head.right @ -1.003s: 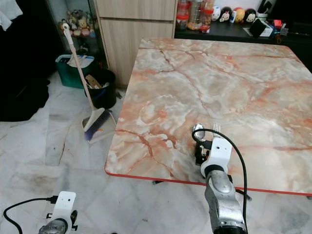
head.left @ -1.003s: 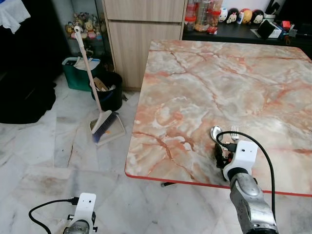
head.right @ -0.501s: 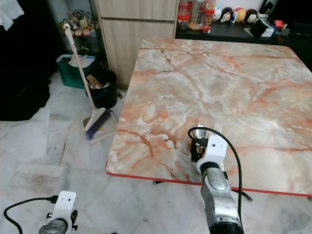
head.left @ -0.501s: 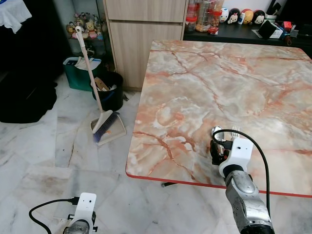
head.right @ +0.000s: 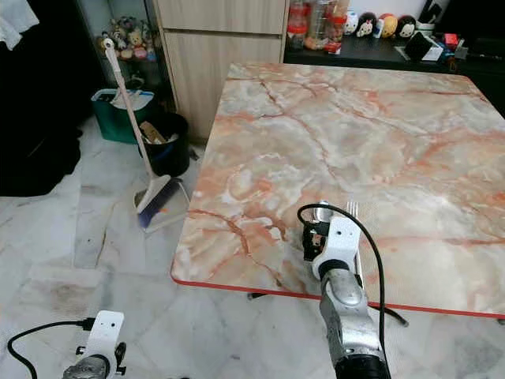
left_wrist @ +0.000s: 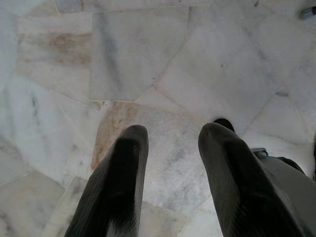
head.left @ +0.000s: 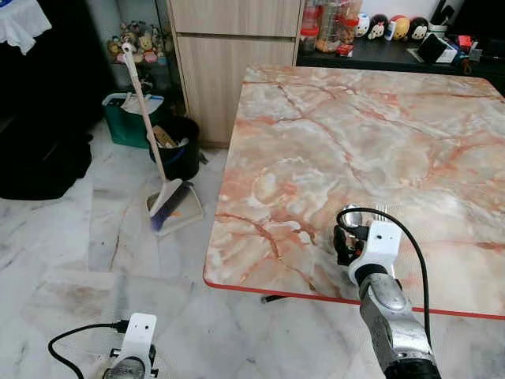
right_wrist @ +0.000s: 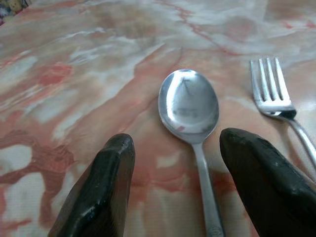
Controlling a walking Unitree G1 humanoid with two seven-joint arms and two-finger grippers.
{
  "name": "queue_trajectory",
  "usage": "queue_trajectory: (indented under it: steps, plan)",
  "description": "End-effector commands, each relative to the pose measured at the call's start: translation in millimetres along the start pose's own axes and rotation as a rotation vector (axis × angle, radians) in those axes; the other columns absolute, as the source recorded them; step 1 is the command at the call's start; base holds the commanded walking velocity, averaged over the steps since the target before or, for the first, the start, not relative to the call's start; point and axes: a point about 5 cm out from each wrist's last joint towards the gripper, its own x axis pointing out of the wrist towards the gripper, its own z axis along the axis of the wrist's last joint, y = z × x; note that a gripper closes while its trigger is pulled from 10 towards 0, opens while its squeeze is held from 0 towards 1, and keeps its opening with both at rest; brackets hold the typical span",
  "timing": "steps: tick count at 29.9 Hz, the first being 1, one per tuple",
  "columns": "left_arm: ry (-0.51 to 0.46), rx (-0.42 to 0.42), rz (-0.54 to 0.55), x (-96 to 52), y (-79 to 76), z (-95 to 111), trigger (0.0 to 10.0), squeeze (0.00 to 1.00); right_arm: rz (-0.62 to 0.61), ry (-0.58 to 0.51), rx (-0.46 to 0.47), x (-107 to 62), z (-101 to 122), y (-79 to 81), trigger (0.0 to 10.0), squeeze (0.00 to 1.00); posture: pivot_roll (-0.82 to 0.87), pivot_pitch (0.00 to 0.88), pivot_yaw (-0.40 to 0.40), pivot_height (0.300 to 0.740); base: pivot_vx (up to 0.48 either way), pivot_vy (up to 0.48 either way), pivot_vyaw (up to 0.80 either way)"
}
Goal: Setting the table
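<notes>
Just one spoon (right_wrist: pixel 189 106) and one fork (right_wrist: pixel 270 88) lie on the table (head.left: pixel 331 126), the right pincer (right_wrist: pixel 183 185) released astride the spoon.

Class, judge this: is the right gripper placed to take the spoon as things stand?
Probably yes: the right gripper is open, low over the table, its fingers either side of the spoon. The fork lies apart, outside them.

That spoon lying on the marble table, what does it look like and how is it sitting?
The spoon is shiny silver metal with an oval bowl facing up, mirroring the room, and a slim handle running back toward the camera. It lies flat on the pink-veined marble table, near the red-trimmed front edge. A fork lies beside it, apart, tines pointing the same way. The right gripper has its black fingers spread either side of the handle, not touching it.
</notes>
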Motion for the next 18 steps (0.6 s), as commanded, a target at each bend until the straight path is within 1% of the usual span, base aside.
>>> queue_trajectory:
  steps: [1,6,11,14,15,16,17,18]
  plan:
    - [0.031,0.002,-0.009,-1.4,-1.2,-8.0,10.0,0.0,-0.003,0.032,-0.003,0.6,-4.7,1.6,10.0,0.0,0.03,0.092,-0.017,0.74,0.0,0.0,0.0]
    - [0.032,-0.005,-0.006,-1.6,-0.8,-8.7,10.0,0.0,-0.019,0.079,-0.004,-0.2,-13.1,3.6,10.0,0.0,0.03,0.105,-0.018,0.74,0.0,0.0,0.0]
    - [0.036,-0.008,-0.007,-1.7,-0.2,-9.4,10.0,0.0,-0.029,0.081,0.004,-0.5,-14.4,4.4,10.0,0.0,0.03,0.111,-0.019,0.74,0.0,0.0,0.0]
    - [0.041,-0.01,-0.008,-2.0,-0.4,-10.8,10.0,0.0,-0.035,0.101,0.01,0.0,-16.4,5.1,10.0,0.0,0.03,0.118,-0.021,0.74,0.0,0.0,0.0]
    - [0.041,-0.01,-0.008,-2.1,-0.5,-11.1,10.0,0.0,-0.035,0.106,0.005,0.2,-16.7,5.3,5.3,0.0,0.03,0.118,-0.022,0.74,0.0,0.0,0.0]
    - [0.042,-0.01,-0.009,-2.1,-0.5,-11.2,10.0,0.0,-0.035,0.11,0.0,0.4,-16.9,5.5,5.3,0.0,0.03,0.118,-0.022,0.74,0.0,0.0,0.0]
    - [0.042,-0.011,-0.008,-2.1,-0.5,-11.3,10.0,0.0,-0.034,0.116,0.005,0.6,-17.4,6.3,0.0,0.0,0.03,0.118,-0.021,0.74,0.0,0.0,0.0]
    - [0.042,-0.011,-0.008,-2.1,-0.5,-11.3,10.0,0.0,-0.034,0.116,0.005,0.6,-17.4,6.3,0.0,0.0,0.03,0.118,-0.021,0.74,0.0,0.0,0.0]
